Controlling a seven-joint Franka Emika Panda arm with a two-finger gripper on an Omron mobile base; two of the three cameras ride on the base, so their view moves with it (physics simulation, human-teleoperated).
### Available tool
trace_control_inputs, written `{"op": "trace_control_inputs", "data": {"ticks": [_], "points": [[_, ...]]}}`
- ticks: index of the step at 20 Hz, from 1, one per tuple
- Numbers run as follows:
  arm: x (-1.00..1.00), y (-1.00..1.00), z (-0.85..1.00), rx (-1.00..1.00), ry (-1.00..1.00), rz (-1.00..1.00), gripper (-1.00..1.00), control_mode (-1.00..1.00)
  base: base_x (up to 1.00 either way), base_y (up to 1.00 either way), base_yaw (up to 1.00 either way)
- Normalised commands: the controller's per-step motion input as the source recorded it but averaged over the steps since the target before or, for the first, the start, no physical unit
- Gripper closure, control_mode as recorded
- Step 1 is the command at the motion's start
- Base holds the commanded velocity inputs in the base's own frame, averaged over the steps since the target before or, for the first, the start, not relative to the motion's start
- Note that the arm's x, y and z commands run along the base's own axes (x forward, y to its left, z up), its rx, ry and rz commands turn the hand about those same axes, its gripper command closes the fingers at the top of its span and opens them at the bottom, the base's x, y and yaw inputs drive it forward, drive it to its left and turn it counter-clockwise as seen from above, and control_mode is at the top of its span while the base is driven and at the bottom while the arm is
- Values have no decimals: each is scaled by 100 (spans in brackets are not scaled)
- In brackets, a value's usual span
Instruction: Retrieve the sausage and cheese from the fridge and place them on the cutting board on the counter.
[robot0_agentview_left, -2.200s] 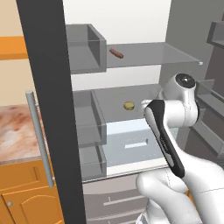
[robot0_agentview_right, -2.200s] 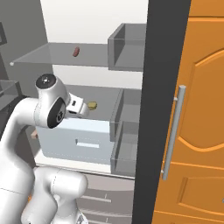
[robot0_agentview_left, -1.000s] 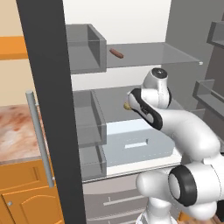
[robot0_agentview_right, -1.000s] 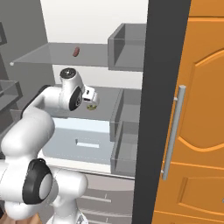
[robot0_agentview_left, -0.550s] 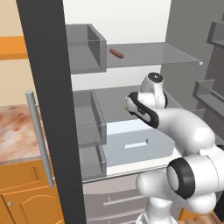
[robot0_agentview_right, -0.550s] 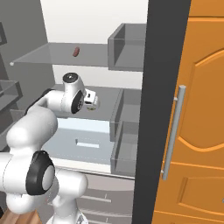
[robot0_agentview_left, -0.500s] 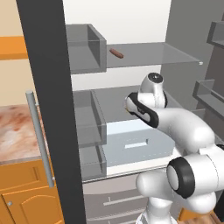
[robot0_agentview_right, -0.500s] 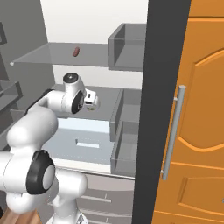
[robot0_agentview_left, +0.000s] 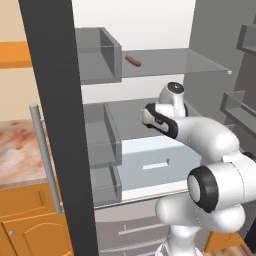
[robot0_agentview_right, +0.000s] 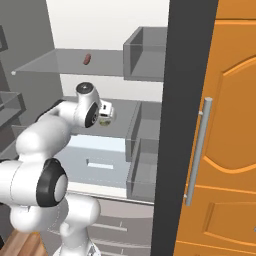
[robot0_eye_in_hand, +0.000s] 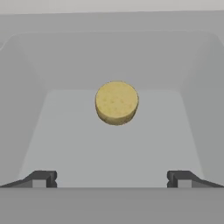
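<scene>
The cheese (robot0_eye_in_hand: 117, 103), a pale-yellow round chunk, lies on the fridge's grey middle shelf, straight ahead of my gripper (robot0_eye_in_hand: 111, 179) and a short way beyond it. The jaws stand wide open with nothing between them, and the dark fingertips (robot0_eye_in_hand: 41, 179) flank the cheese's line without touching it. From the right base view, my hand reaches into the fridge (robot0_agentview_right: 60, 30) with the cheese (robot0_agentview_right: 105, 121) peeking out just past it. The sausage (robot0_agentview_left: 132, 60) (robot0_agentview_right: 87, 59) rests on the glass shelf above. A strip of marbled counter (robot0_agentview_left: 15, 150) shows at left. The cutting board is out of view.
The fridge door's black edge (robot0_agentview_left: 55, 125) stands close on the left with grey bins (robot0_agentview_left: 100, 55) behind it. A pale drawer (robot0_agentview_left: 150, 162) sits under the middle shelf. An orange cabinet door stands to the right, behind the fridge door's bar handle.
My hand has pushed deeper into the middle shelf toward the cheese and now hides it in the left base view. The jaws stayed open.
</scene>
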Motion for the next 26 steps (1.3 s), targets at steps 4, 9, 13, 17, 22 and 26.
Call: {"op": "trace_control_inputs", "data": {"ticks": [4, 9, 13, 17, 22, 26], "points": [[35, 0, 0, -1, 0, 2, -100, -100, 0, 0, 0], [16, 0, -8, -1, 0, 1, -100, -100, 0, 0, 0], [1, 0, -17, -1, 0, 0, -100, -100, 0, 0, 0], [0, 0, -16, -1, 0, 0, -100, -100, 0, 0, 0], [8, 0, -10, -1, 0, 0, -100, -100, 0, 0, 0], [21, 1, -6, -2, 0, 0, -100, -100, 0, 0, 0]]}}
